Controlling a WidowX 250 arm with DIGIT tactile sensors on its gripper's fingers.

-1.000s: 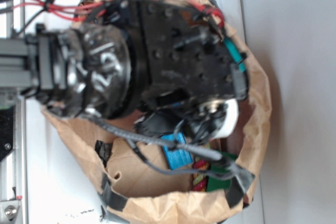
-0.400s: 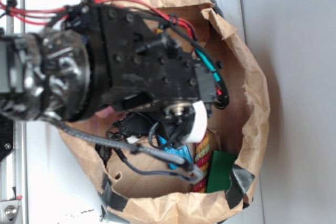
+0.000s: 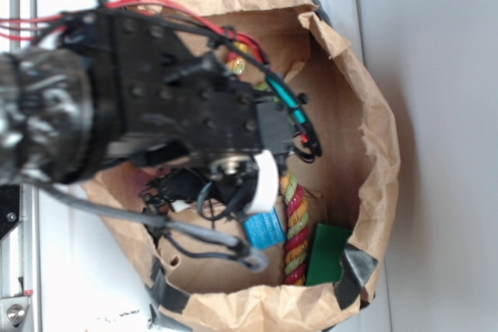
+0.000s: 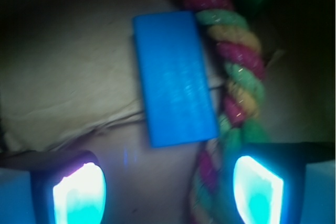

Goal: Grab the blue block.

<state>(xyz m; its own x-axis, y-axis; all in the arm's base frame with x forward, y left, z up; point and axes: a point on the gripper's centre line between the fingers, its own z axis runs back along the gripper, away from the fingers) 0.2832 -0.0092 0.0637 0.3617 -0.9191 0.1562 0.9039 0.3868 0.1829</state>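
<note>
In the wrist view my gripper [image 4: 168,190] is spread wide and holds nothing. The blue block [image 4: 175,77] lies flat on the bag floor at 12 o'clock, ahead of the fingertips, long axis near 12-to-6, its right edge touching the rope [image 4: 236,77].

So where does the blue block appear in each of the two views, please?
Exterior view: the blue block lies low in the middle, inside the paper bag, partly hidden under the arm.
Wrist view: the blue block fills the upper middle, lying flat ahead of the open fingers.
Shared landmark: the striped rope runs along the block's side in both.
</note>
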